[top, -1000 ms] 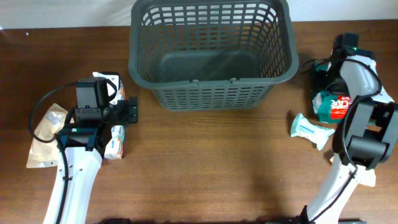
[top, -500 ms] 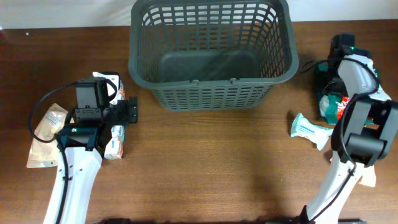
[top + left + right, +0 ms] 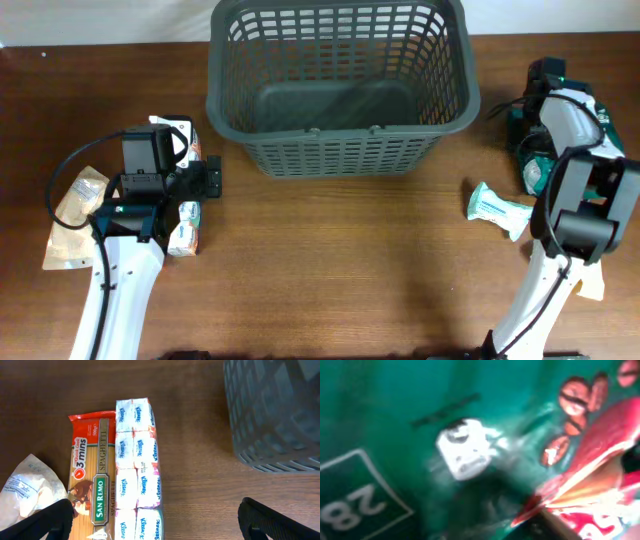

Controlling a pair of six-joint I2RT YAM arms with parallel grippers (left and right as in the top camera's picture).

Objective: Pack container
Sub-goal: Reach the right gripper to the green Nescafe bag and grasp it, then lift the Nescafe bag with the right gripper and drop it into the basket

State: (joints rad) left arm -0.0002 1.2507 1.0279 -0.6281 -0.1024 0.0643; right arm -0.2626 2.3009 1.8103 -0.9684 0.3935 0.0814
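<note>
The container, a dark grey slotted basket, stands empty at the back middle; its corner shows in the left wrist view. My left gripper is wide open high over a Kleenex tissue pack and a San Remo spaghetti packet, with one finger on each side of them. My right gripper is down on a green and red coffee packet at the far right. The right wrist view is blurred and filled by that packet; the jaws are not clear.
A clear bag with pale contents lies left of the spaghetti and shows in the left wrist view. A pale blue tissue packet lies on the table near the right arm. A tan packet peeks out beside the right arm's base.
The right arm has moved slightly and is over the green and red packet, covering most of it. The left arm has not moved.
</note>
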